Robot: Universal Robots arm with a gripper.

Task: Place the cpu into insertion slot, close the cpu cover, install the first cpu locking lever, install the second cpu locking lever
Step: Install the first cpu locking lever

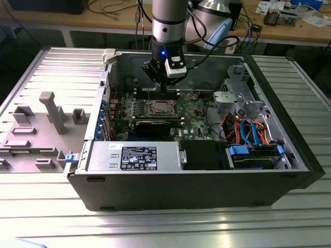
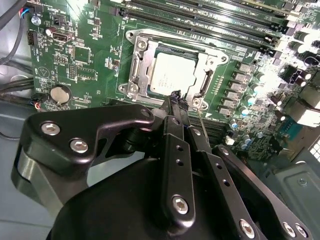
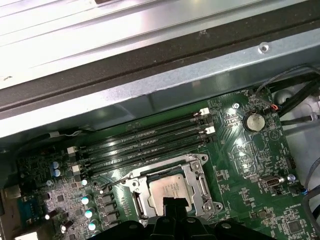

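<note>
- The pincer point(image 2: 176, 98) has its fingers pressed together, with the tips above the cpu cover point(image 2: 137, 70).
- The cpu point(image 2: 172, 75) lies flat within the cover's window, metal top upward.

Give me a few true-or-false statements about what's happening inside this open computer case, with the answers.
1. The silvery-grey square chip lies seated on the green motherboard. True.
2. The dull-metal square frame plate stands tilted up, away from the chip. False: it lies flat around the chip.
3. The black pincer holds the chip in the air. False: its tips are closed together above the frame plate.
4. A round silver coin battery sits on the motherboard. True.
</note>
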